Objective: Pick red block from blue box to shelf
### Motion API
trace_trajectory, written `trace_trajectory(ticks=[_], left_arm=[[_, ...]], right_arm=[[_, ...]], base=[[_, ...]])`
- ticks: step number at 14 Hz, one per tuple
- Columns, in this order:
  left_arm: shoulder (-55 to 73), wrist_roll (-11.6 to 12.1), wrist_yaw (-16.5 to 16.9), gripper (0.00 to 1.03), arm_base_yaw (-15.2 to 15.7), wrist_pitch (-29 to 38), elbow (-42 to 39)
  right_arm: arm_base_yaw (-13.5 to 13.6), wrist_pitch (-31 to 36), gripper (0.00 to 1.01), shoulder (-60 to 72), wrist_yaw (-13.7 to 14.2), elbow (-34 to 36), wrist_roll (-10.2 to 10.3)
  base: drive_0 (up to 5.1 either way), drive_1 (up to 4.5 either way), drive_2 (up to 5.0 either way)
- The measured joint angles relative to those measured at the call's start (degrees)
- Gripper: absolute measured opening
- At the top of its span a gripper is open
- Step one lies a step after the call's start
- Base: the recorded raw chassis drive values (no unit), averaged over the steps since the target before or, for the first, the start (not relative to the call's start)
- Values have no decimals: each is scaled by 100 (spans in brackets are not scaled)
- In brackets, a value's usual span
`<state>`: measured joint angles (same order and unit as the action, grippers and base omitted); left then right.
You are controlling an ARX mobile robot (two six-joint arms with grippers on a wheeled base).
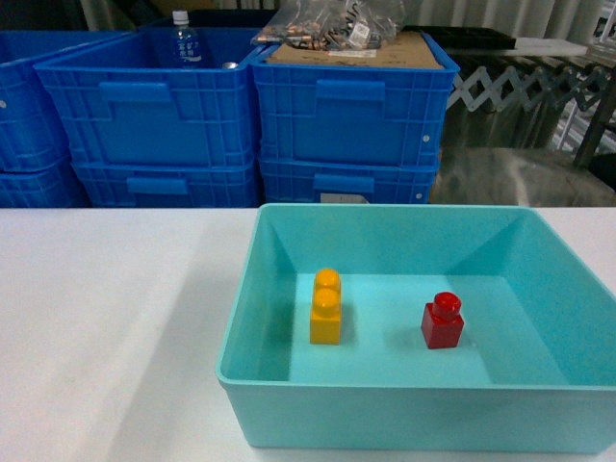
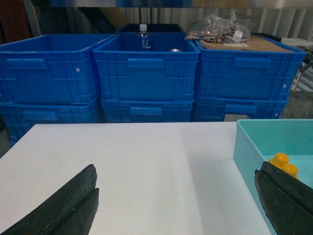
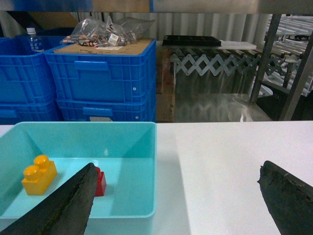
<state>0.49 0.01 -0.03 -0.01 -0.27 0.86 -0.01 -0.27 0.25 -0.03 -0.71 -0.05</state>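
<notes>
Red block (image 1: 442, 322) upright on the floor of the blue box (image 1: 241, 332), stud up, right of centre in the head view. Orange-yellow 2-stud brick (image 1: 326, 308) on the same floor, to the left of the red block, apart from it. Box on the white table (image 1: 115, 318), near the front edge, nothing else inside.

Left gripper (image 2: 176, 205): spread wide, 2 dark fingers (image 2: 68, 205) low in the left wrist view; 1 over bare table left of the box, the other at the box's left wall. Nothing held.

Right gripper (image 3: 176, 200): also spread wide, nothing held. Left finger (image 3: 68, 203) low over the near part of the box, partly covering the red block (image 3: 100, 181) in the right wrist view; other finger over bare table right of the box. Contact with the block: none.

Behind the table: stacked dark blue crates (image 1: 154, 115), a water bottle (image 1: 183, 38) in 1, a clear bag of small parts (image 1: 332, 24) on cardboard atop another. Steel posts (image 3: 266, 56) visible at far right of the right wrist view.
</notes>
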Motion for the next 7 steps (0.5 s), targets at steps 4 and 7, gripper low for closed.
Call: trace_trajectory(ticks=[4,7], left_arm=[[0,0,0,98,0,0,0],[0,2,0,98,0,0,0]], right_arm=[[0,0,98,2,0,0,0],[0,0,98,0,0,0,2]], base=[[0,0,0],[0,0,0]])
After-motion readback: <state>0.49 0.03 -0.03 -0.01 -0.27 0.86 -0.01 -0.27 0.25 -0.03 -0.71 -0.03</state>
